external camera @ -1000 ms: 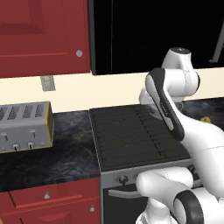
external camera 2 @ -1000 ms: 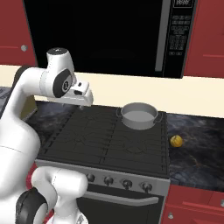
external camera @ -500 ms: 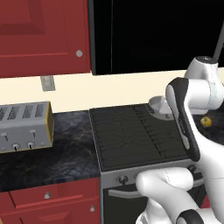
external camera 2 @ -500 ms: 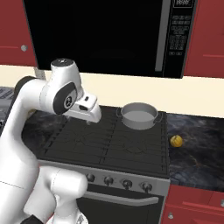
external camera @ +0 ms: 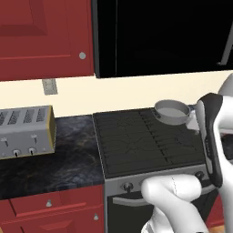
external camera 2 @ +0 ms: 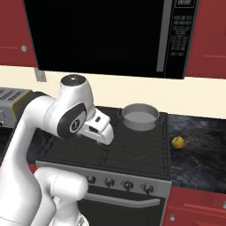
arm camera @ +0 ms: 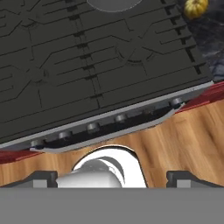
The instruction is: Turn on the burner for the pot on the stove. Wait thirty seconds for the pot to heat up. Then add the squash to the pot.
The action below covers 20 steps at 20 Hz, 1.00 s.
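So the pot (external camera 2: 140, 117) is sitting on the back right burner of the stove (external camera 2: 110, 150), pale grey inside, nothing in it as far as I can see. The squash (external camera 2: 178, 142) is on the dark speckled worktop (external camera 2: 198, 150) just to the right of the stove, well apart from the pot, and in the hand view it's that little yellow thing up in the corner (arm camera: 195, 8) next to the grates. The arm is hanging over the front left part of the cooktop with the hand pointing down toward the front edge. The pincer (arm camera: 112, 177) has its two dark tips sitting far apart at the bottom of the hand view, so it's spread wide with nothing between them. The row of knobs (external camera 2: 116, 182) runs along the grey steel front, and the hand camera looks down on them with wood floor (arm camera: 183, 144) beyond. Over on the left there's a silver toaster (external camera: 25, 132) on the worktop, and a black microwave (external camera 2: 106, 35) hangs above the stove
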Available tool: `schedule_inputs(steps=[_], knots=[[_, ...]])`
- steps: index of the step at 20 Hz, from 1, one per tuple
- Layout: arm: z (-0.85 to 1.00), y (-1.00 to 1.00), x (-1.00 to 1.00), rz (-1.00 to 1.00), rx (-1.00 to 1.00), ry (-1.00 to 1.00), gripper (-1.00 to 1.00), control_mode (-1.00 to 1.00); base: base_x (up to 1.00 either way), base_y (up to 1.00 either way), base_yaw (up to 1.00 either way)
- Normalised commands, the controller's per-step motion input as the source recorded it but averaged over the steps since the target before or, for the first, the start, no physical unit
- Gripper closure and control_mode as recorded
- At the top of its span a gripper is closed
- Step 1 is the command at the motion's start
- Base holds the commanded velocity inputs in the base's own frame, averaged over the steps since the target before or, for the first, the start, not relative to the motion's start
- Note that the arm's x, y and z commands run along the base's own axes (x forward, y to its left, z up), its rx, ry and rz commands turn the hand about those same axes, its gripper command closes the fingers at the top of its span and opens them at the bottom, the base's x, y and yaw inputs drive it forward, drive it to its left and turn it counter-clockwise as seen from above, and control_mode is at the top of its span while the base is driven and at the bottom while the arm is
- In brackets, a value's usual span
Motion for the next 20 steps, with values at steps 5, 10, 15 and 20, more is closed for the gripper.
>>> schedule_inputs(steps=[5,10,15,20], knots=[[-0.27,-0.55,-0.32,-0.11,0.02,0.03,-1.0,-1.0,0.0,0.0,0.0],[-0.25,-0.23,0.0,-0.01,-0.04,0.0,-1.0,-1.0,0.0,0.0,0.0],[-0.31,-0.18,0.0,0.0,-0.04,0.01,-1.0,-1.0,0.0,0.0,0.0],[-0.11,-0.25,0.0,0.06,0.04,0.14,-1.0,-1.0,0.0,0.0,0.0]])
